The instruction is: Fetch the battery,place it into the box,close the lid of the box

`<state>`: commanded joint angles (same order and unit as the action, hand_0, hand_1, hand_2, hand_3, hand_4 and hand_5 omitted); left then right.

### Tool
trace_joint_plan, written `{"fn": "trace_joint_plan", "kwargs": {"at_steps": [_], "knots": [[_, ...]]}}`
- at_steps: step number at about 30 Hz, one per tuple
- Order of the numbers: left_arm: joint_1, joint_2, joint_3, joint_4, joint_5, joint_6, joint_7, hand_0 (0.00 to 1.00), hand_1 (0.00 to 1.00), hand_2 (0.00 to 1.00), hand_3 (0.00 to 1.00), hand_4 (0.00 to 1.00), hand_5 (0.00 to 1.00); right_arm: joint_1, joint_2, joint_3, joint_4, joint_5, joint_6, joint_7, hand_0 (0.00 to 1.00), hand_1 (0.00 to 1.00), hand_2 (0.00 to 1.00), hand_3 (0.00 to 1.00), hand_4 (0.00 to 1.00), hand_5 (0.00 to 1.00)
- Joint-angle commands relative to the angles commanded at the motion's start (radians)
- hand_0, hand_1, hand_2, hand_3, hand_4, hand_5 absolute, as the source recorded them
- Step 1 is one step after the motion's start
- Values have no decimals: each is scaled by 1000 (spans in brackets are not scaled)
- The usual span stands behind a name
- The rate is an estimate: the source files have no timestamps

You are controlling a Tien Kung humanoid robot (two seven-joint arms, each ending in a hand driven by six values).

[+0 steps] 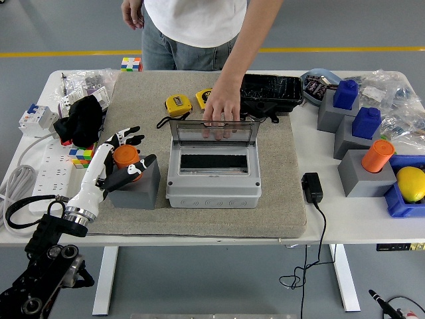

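An orange cylinder [125, 157], seemingly the battery, stands upright in a grey block [136, 189] at the left of the beige mat. My left hand [133, 151] is open around it, fingers behind and thumb in front; I cannot tell whether they touch it. The grey box [212, 185] sits mid-mat with its clear lid [214, 132] standing upright. A person's hand [222, 109] rests on the lid's top edge, fingers over it. My right hand's fingers show at the bottom right corner.
Two yellow tape measures [177, 104] and a black case [271, 90] lie behind the box. Grey blocks with blue and orange pieces [377, 157] and a blue bin with a lemon [412, 184] stand at right. A black adapter [312, 187] lies by the mat.
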<state>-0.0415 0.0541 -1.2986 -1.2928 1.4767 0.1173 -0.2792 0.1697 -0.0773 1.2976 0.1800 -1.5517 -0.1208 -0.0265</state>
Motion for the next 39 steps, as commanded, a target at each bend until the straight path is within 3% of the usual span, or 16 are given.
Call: {"fn": "trace_joint_plan", "kwargs": {"at_steps": [3,4,9,10,15,16,21,22,27,28,39], "knots": [[-1,0,-3,6,12,8,2,696,806,761,822,998,402,1,1,-7,0,6,0,1,851,821,794,847,998,998],[-1,0,-3,8,15,10,3,689,799,748,806,998,322,1,1,-7,0,6,0,1,851,821,794,847,998,998],[-1,1,-2,12,26,19,5,689,799,748,806,998,322,1,0,-5,0,4,0,1,851,821,794,847,998,998],[-1,0,0,12,27,22,5,659,752,713,772,998,258,1,0,-4,0,3,0,1,851,821,793,847,998,998],[-4,1,6,11,25,36,2,659,752,713,772,998,258,0,-1,2,0,-1,0,0,851,821,793,847,998,998],[-5,1,7,11,23,38,1,553,695,642,726,998,260,1,-1,1,0,0,0,0,851,821,794,847,998,998],[-6,1,13,11,16,47,-3,553,695,642,726,998,260,0,0,1,0,1,0,1,851,821,794,847,998,998],[-7,0,13,12,14,51,-4,417,607,570,653,998,274,1,0,1,0,1,0,1,851,821,793,847,998,998],[-10,-1,12,12,9,62,-7,417,607,570,653,998,274,2,0,4,0,-1,0,1,851,821,793,847,998,998],[-10,-1,12,12,9,63,-8,326,531,508,613,998,276,2,0,4,0,-1,0,1,851,821,793,847,998,998],[-10,-4,14,11,13,73,-10,323,522,495,606,998,265,2,0,6,0,-4,-1,1,851,821,794,847,998,998]]}}
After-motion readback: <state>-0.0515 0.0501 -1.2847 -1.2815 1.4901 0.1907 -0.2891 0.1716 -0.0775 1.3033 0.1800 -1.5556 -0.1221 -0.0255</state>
